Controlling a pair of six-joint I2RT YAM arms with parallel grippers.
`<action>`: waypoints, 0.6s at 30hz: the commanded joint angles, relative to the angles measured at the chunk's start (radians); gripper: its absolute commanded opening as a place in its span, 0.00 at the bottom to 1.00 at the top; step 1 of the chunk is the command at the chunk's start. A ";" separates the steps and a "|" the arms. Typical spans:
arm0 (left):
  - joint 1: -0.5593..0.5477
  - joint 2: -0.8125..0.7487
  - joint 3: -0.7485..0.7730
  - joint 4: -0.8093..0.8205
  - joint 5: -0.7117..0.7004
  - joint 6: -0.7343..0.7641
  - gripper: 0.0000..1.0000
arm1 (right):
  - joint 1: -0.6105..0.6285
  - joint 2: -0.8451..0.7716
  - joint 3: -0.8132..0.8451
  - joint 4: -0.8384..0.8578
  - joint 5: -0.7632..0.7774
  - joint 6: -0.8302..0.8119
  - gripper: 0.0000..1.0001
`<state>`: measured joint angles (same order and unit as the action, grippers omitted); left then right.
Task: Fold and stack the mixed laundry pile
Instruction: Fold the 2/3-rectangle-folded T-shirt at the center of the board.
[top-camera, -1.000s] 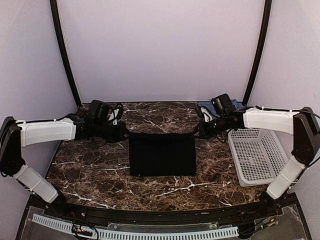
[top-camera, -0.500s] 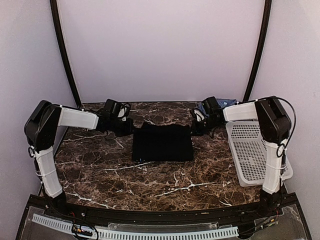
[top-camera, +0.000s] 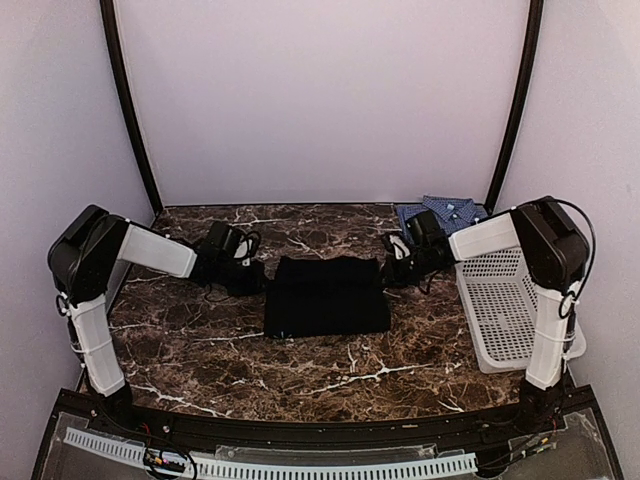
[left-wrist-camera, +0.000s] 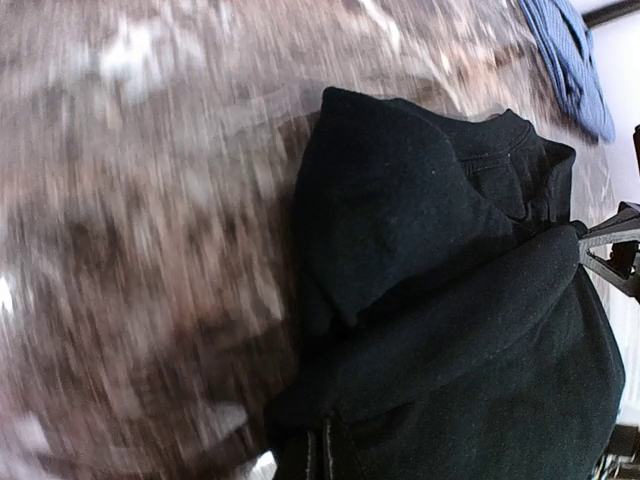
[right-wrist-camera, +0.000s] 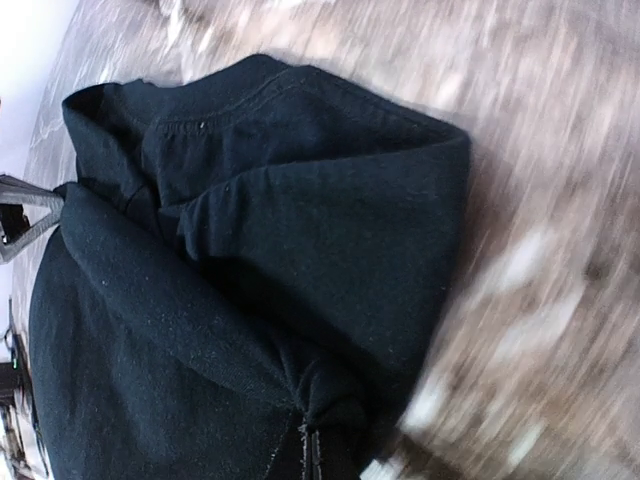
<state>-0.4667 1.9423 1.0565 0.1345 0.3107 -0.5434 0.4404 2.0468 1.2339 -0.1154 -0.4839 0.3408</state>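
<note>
Tabletop: dark brown marble tabletop (top-camera: 200, 350).
Garment: plain black cloth garment (top-camera: 325, 295), partly folded, centre.
Basket: white perforated plastic basket (top-camera: 510, 300), right edge.
Shirt: blue-and-white checked cloth shirt (top-camera: 445, 212), far right corner.
My left claw (top-camera: 252, 278): clamped on garment's left edge.
My right claw (top-camera: 392, 272): clamped on its right edge.

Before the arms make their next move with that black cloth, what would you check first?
1. Is the left gripper shut on the black garment? ok.
2. Is the right gripper shut on it too? ok.
3. Does the garment lie flat? not ok, its far edge is doubled over and bunched.
4. Is the checked shirt apart from it? ok, at the far right corner.
5. Do both grips sit at matching places on the side edges? ok.
</note>
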 joint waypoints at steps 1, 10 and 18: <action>-0.068 -0.169 -0.196 -0.070 -0.019 -0.046 0.00 | 0.070 -0.145 -0.227 -0.006 0.006 0.059 0.00; -0.183 -0.513 -0.392 -0.211 0.001 -0.117 0.37 | 0.132 -0.469 -0.431 -0.113 0.004 0.098 0.31; -0.188 -0.653 -0.136 -0.403 -0.105 0.224 0.69 | 0.087 -0.549 -0.156 -0.304 -0.007 -0.068 0.57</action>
<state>-0.6521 1.3029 0.7986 -0.1864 0.2470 -0.5209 0.5560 1.5101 0.9531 -0.3706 -0.4709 0.3691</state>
